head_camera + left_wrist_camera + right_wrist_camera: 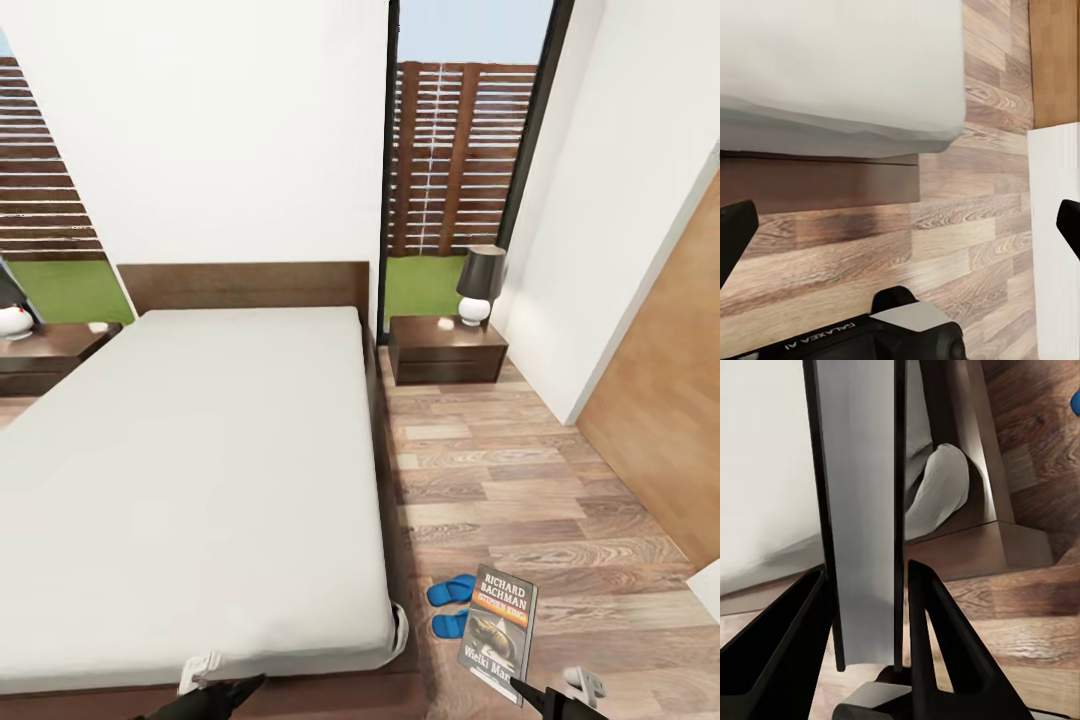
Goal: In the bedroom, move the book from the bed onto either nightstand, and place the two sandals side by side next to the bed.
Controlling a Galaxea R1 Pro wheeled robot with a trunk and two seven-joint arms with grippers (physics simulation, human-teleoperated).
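Observation:
My right gripper is shut on the book, a dark paperback lettered "RICHARD BACHMAN", and holds it upright above the floor beside the bed's foot corner. The right wrist view shows the book edge-on between the gripper's black fingers. Two blue sandals lie close together on the floor by the bed, partly hidden behind the book. The left gripper hangs at the bed's foot edge; in the left wrist view it is open and empty. One nightstand stands right of the headboard, another left.
Each nightstand carries a lamp. A wooden panel lines the right wall. Plank floor runs between the bed and that wall up to the right nightstand. The robot's base sits near the bed frame.

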